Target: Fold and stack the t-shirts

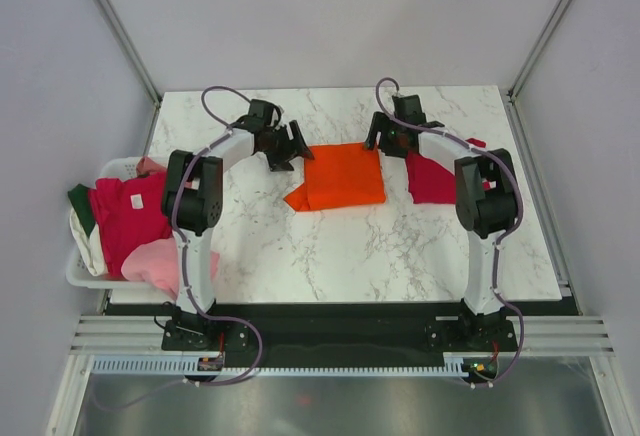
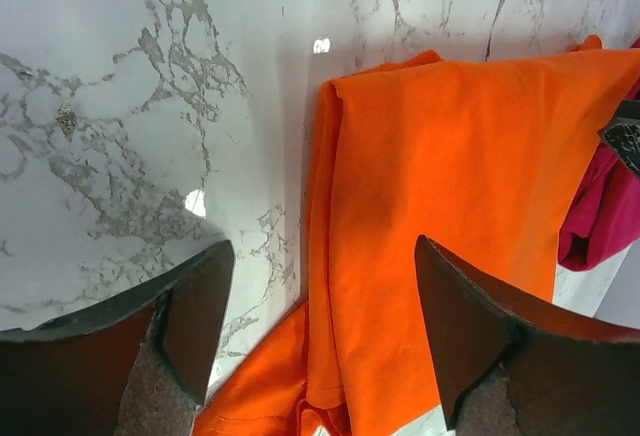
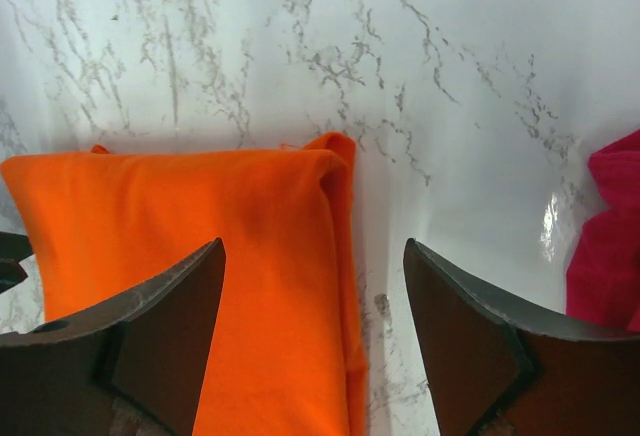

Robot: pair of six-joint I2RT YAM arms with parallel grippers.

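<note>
Left claw spread above orange tee edge.

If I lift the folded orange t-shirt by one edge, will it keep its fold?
Probably not: the orange t-shirt is soft layered cloth, so it would likely droop and unfold. A loose flap pokes out at its near-left corner and may trail. Pushed, it may bunch on the marble table.
</note>
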